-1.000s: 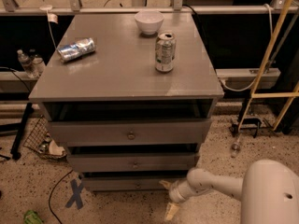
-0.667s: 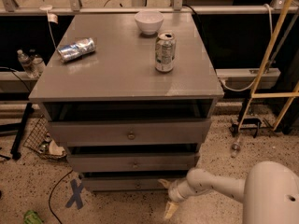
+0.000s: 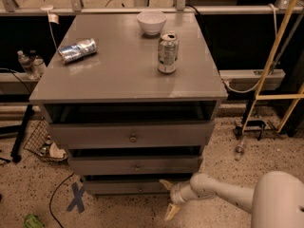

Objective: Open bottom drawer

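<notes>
Camera view, lower centre: the gripper (image 3: 167, 198) has its two fingers spread wide with nothing between them, just beside the right end of the bottom drawer (image 3: 123, 188). This drawer is the lowest in the grey cabinet (image 3: 118, 80). Higher in the frame, the cabinet's top carries an upright can (image 3: 167, 53), a toppled can (image 3: 77, 50) and a white bowl (image 3: 151, 22).

The hand (image 3: 168, 198), fingers (image 3: 171, 212) spread apart, sits low near the floor (image 3: 118, 213) just beside the bottom drawer (image 3: 121, 187).

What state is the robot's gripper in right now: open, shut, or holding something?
Gripper: open, holding nothing, low by the right end of the bottom drawer.
</notes>
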You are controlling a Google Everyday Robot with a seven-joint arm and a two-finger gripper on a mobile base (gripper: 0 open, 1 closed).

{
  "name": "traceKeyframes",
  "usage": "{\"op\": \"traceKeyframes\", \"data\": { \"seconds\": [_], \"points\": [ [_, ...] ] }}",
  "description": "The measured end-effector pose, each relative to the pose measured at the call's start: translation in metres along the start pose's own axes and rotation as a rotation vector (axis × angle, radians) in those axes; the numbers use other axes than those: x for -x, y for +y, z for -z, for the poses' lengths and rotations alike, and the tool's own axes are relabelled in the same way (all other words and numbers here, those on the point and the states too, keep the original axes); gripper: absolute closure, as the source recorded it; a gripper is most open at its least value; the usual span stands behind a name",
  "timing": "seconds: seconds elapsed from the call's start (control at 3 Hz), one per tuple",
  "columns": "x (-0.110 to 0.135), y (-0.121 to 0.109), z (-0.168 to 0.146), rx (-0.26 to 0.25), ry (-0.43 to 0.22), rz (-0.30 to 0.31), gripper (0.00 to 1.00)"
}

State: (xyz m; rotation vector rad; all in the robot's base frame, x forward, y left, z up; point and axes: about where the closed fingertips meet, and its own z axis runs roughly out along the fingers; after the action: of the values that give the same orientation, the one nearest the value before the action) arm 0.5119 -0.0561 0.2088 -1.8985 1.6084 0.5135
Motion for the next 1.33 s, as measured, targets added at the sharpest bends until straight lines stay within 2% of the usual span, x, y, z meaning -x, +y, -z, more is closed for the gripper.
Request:
{"op": "traceKeyframes", "data": {
  "seconds": [1.33],
  "points": [
    [-0.003, -0.035, -0.021, -0.071, -0.027, 0.047, 0.0]
  ]
}}
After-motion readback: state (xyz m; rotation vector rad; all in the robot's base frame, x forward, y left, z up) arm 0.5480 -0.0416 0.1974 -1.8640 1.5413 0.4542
